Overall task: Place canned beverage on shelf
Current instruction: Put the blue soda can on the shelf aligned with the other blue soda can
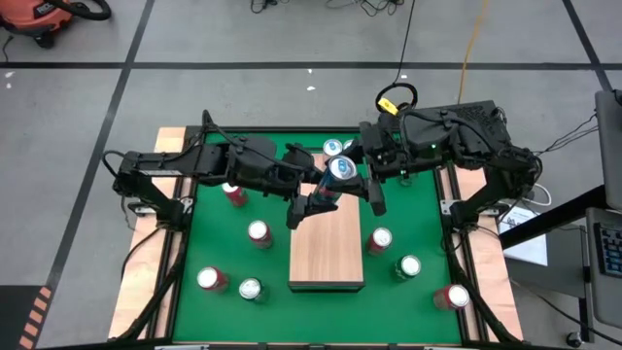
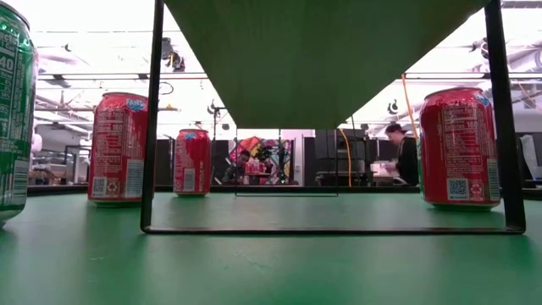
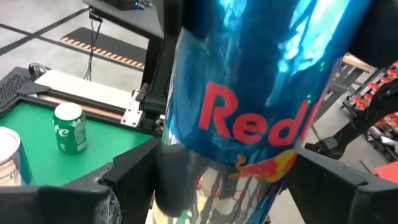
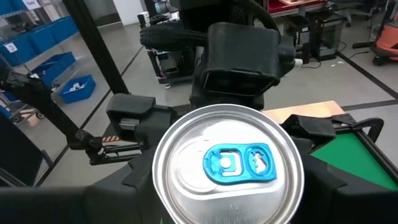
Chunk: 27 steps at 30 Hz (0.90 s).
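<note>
A blue and silver can hangs above the far end of the pale wooden shelf, and my right gripper is shut on it. In the right wrist view the can's silver top with its blue tab fills the foreground. My left gripper comes in from the table's left and is open. Its two fingers stand close on either side of the can's body. I cannot tell whether they touch it. The low view shows the shelf's underside, but not this can. My right gripper pinches the can's side wall just below the top rim between its two fingers. It comes roughly level from the table's right. The can stands about upright, top up, lifted clear of the shelf.
Several red and green cans stand on the green table around the shelf: red ones, green ones. Two more cans stand on the far end of the shelf's top, behind the grippers.
</note>
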Tool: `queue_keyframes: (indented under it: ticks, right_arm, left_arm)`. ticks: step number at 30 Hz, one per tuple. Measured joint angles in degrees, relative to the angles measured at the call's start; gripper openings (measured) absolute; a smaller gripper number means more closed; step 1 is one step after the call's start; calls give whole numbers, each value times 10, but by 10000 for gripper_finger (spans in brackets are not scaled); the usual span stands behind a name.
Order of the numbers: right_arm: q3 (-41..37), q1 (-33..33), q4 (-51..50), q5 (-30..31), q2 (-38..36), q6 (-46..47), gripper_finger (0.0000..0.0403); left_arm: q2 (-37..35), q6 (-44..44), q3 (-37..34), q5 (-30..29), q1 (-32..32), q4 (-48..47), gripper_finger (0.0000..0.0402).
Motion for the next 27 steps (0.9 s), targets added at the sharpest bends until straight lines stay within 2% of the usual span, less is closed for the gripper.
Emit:
queue_keyframes:
  ticks: [9,19,27]
  right_arm:
    - [0,0,0,0,0,0,234]
    - [0,0,-2,0,0,4,235]
    - [0,-3,0,0,0,17,246]
  left_arm:
    - [0,40,0,2,-3,8,314]
    - [0,50,0,-2,-3,11,223]
    - [0,40,0,-12,-3,13,217]
